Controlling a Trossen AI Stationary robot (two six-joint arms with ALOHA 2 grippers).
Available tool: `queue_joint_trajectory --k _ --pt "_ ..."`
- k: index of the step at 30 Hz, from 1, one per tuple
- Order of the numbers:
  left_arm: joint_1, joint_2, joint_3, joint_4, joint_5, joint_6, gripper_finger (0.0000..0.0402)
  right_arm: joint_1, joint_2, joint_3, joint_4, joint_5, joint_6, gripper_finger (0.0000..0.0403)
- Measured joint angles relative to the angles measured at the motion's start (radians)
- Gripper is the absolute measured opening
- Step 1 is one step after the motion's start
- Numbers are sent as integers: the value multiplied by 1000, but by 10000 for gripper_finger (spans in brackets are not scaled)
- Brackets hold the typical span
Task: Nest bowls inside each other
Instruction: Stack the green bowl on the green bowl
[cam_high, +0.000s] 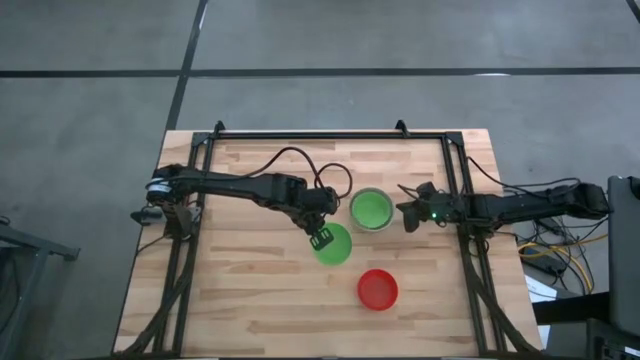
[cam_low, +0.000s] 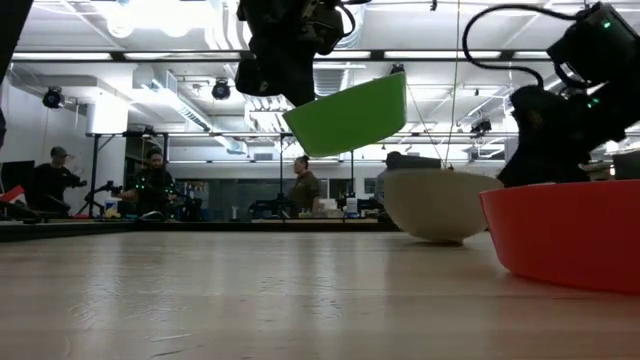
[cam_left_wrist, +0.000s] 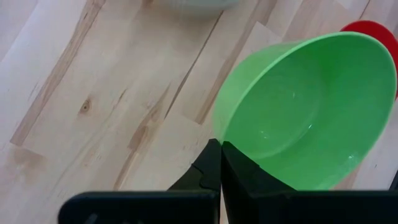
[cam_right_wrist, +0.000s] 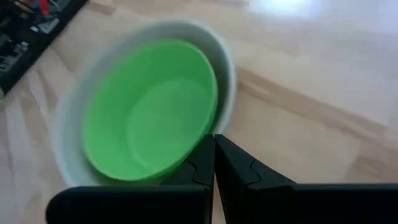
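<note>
A bright green bowl (cam_high: 336, 246) hangs tilted above the table in my left gripper (cam_high: 321, 238), which is shut on it; the low view shows this green bowl (cam_low: 352, 112) well clear of the wood. A second green bowl (cam_high: 371, 208) sits nested inside the pale grey-white bowl (cam_low: 438, 203), which is held tilted by its rim. The red bowl (cam_high: 378, 289) stands alone nearer the front edge. My right gripper (cam_high: 406, 216) is shut, just right of the nested pair, on the pale bowl's rim (cam_right_wrist: 227, 74). My left gripper pinches the green bowl's rim (cam_left_wrist: 215, 132), one finger (cam_left_wrist: 239, 171) inside the bowl and the other outside its wall. The fingers slant down from the table's left. The bowl is lifted clear and tilted, its opening facing up and toward the gripper.
Bare wooden tabletop (cam_high: 240, 290) lies to the front left. A black frame rail (cam_high: 330, 134) runs along the far edge. Cables (cam_high: 555, 255) lie off the right side. People (cam_low: 150, 180) stand in the room behind the table.
</note>
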Motion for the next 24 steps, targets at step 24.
queue_joint_trajectory --k 24 --pt "-2 0 0 -2 8 4 1 -62 271 78 31 -24 46 8"
